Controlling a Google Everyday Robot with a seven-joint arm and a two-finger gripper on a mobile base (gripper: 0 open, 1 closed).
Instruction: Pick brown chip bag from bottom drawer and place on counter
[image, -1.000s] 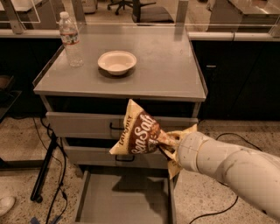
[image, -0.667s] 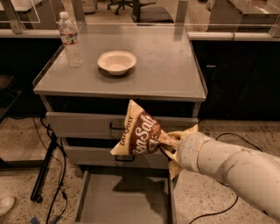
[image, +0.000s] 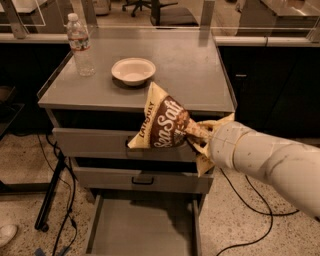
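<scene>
Gripper (image: 196, 136) pinching crinkly dark-brown chip bag (image: 162, 125) before upper drawers (image: 100, 142), bag stretching toward 10 o'clock; flat grey metal counter (image: 190, 70) at 12.

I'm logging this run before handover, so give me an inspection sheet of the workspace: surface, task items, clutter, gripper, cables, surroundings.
Surface: counter, grey metal cabinet top.
Job's things: brown chip bag held in the air in front of the upper drawers, not on the counter; bottom drawer pulled open, nothing seen inside.
Clutter: bowl and water bottle on the counter's left half.
Grippers: gripper clamped on the bag's right end.
Cables: black cables on the floor, either side of the cabinet.
Surroundings: speckled floor; office chairs behind.
</scene>
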